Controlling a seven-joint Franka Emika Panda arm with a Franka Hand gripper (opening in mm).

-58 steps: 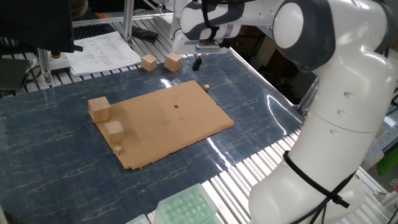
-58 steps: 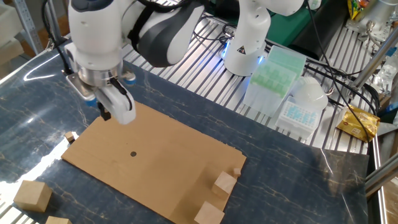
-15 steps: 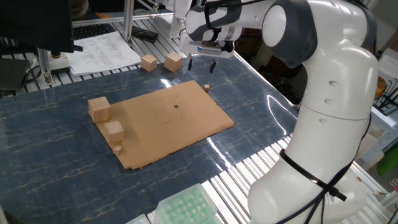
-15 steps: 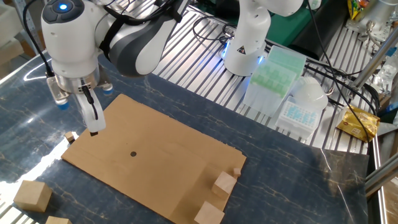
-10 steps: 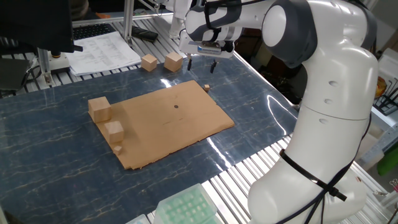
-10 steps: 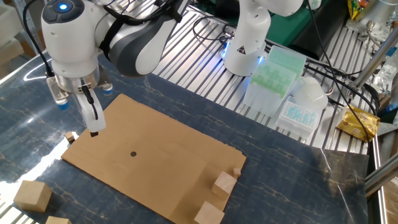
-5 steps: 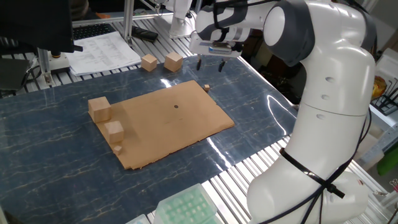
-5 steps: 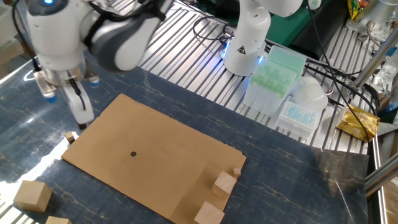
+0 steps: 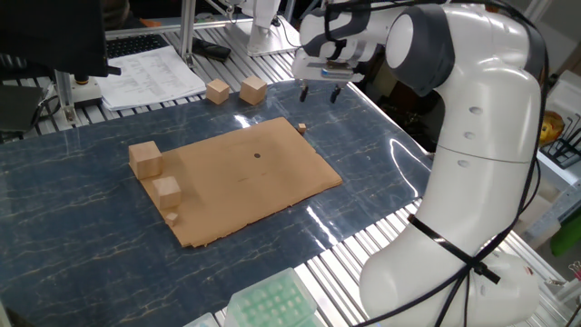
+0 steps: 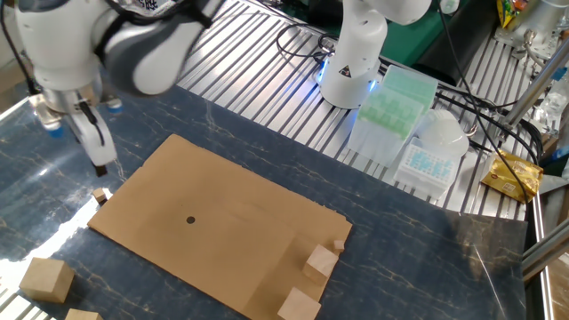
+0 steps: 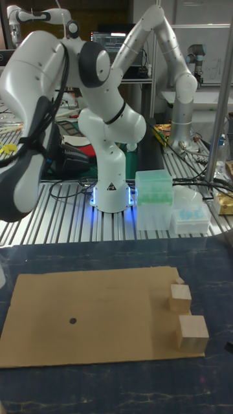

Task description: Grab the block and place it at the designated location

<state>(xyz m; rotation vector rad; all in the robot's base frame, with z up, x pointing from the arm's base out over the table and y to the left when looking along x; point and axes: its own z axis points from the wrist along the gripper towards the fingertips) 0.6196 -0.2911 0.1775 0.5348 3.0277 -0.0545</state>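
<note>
The reach is under way: the gripper (image 9: pixel 318 92), fingers spread and empty, hangs over the table's far edge, needing to drop onto the block (image 9: pixel 301 128) just off the cardboard sheet's (image 9: pixel 238 178) far corner.

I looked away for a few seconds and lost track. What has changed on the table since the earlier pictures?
Only the arm moved. The claw swung away from over the cardboard sheet, out past the corner where the tiny block lies, and now hangs open above the table beyond it. It has taken hold of nothing. The tiny block, the dark dot and the larger cubes stayed put.
</note>
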